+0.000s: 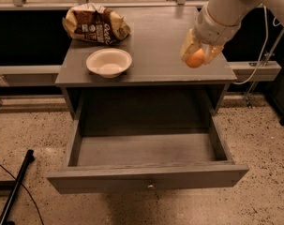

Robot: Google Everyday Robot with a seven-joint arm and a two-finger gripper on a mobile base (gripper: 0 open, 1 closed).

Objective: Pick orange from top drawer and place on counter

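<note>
My gripper (pixel 196 56) is shut on the orange (pixel 195 59), a small round orange fruit, and holds it just above the right front part of the counter (pixel 160 46). The white arm reaches in from the upper right. The top drawer (pixel 146 165) is pulled wide open below the counter, and its grey inside holds nothing that I can see. Its small metal knob (pixel 151 186) shows at the centre of the front panel.
A white bowl (pixel 108 62) sits on the counter's left front. A brown snack bag (pixel 95 23) lies at the back left. A black pole (pixel 15 184) lies on the speckled floor at the lower left. A cable hangs at the right.
</note>
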